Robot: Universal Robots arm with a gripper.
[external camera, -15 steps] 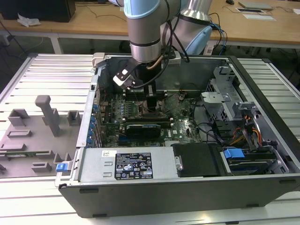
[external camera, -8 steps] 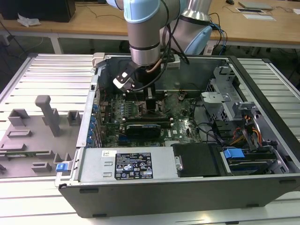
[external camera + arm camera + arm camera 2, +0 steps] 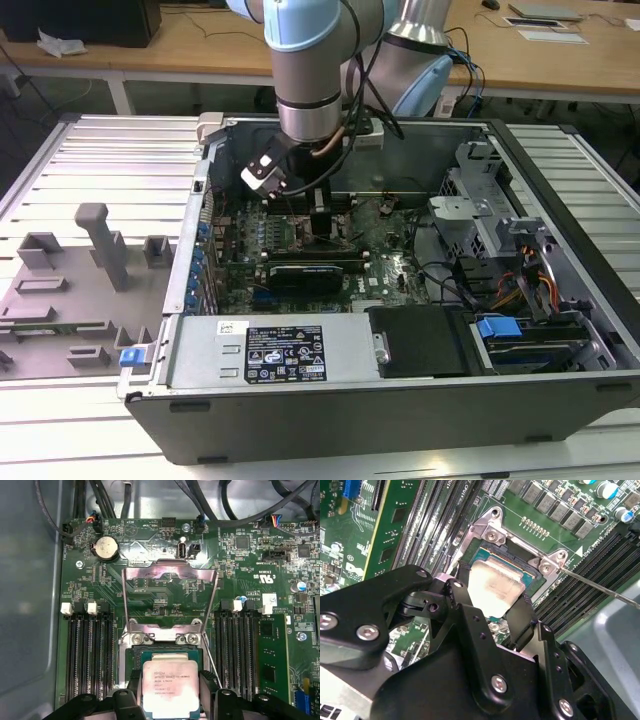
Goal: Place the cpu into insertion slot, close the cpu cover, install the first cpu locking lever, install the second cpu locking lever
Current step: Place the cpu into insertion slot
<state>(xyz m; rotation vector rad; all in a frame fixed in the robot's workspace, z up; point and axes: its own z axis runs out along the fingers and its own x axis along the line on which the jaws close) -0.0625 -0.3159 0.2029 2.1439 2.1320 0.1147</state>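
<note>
Claw (image 3: pixel 171 682) pinches cpu (image 3: pixel 170 692) by two edges; chip sits btwn its fingers (image 3: pixel 135 687), right over socket (image 3: pixel 165 654). Seated or not, can't tell. Cover (image 3: pixel 170 572) stands open just beyond claw. Risk: tilt/offset at release, so chip rides socket rim and bends pins.

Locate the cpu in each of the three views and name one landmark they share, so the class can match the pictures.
First wrist view: the cpu sits gripped in the hand, next to the raised cpu cover.
Second wrist view: the cpu, gripped in the hand.
Exterior view: it is too small to tell; the hand hangs over the motherboard.
Shared landmark: the hand.
</note>
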